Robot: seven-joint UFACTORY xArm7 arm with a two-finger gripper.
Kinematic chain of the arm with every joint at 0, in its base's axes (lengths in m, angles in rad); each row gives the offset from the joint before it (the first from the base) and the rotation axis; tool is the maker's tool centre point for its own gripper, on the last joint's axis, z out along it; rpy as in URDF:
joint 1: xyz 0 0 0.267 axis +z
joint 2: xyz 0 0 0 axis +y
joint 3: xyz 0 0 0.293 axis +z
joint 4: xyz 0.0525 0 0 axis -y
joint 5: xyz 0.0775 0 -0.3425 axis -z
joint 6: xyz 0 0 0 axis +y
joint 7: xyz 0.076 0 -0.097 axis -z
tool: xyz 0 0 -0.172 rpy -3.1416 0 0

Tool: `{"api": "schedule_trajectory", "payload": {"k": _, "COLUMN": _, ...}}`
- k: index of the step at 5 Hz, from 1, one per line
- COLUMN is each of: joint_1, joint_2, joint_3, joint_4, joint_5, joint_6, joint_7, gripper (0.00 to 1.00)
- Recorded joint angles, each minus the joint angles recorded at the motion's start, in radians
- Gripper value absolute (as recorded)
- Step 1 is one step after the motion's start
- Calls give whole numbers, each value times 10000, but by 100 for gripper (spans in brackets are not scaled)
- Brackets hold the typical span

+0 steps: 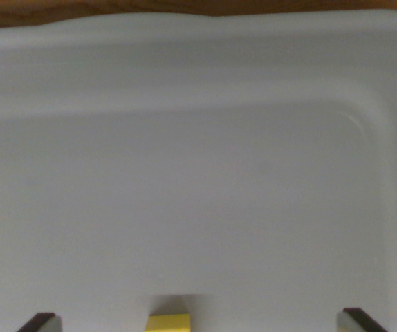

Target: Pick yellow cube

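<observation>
Yellow cube [169, 323] sits between wide-apart jaws, untouched.

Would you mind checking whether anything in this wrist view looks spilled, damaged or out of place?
Nothing stands out. The pale grey plastic tray looks clean and undamaged, and the small yellow cube sits squarely on its floor at the bottom edge, between the open claw tips and touching neither.

End effector [198, 321] fingers spread wide

place unclear: pale plastic tray [185, 83] on wooden tabletop [150, 8].
</observation>
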Motion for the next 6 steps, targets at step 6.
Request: {"api": "schedule_trajectory", "payload": {"k": 6, "joint_1": 9, "joint_2": 115, "joint_3": 30, "joint_4": -1091, "joint_5": 122, "joint_6": -1164, "joint_7": -131, "gripper": 0}}
